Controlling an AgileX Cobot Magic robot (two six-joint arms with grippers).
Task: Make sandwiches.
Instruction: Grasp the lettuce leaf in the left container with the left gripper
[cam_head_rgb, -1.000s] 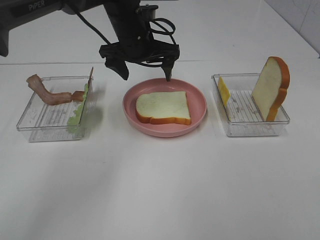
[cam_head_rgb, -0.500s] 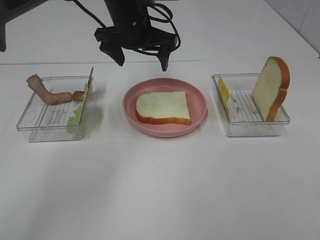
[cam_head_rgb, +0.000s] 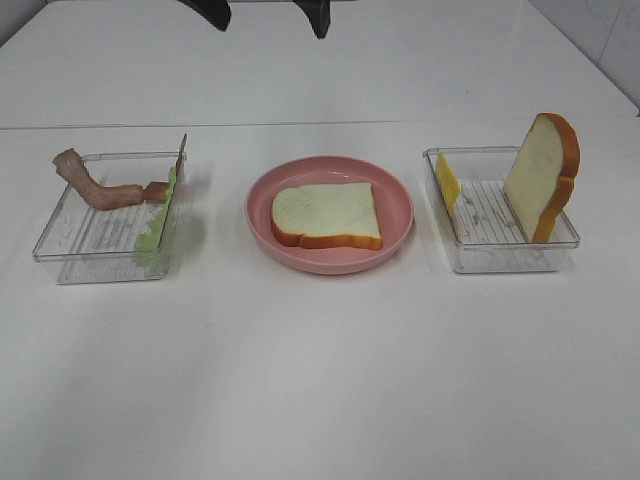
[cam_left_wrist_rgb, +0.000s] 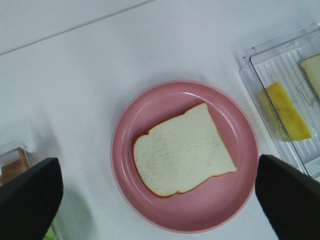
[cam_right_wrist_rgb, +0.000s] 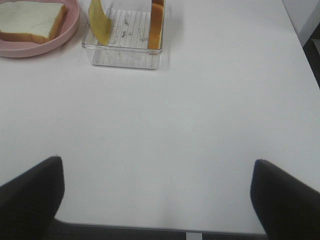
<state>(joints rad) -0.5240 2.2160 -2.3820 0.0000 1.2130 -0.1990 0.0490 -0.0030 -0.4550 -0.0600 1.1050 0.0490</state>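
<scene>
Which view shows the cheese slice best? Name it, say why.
Left wrist: it looks down on the cheese slice, broad yellow face shown, in the clear tray. Exterior high shows it small, propped against the tray's wall. Right wrist cuts off its top.

Two dark fingertips of the left gripper stand wide apart, empty. Before it, well apart, a square white bread slice lies flat on a round pink plate. Leftward, a clear plastic tray holds a reddish-brown bacon strip and a green lettuce sheet. Rightward, a second clear tray holds a yellow cheese slice and an upright bread slice.
</scene>
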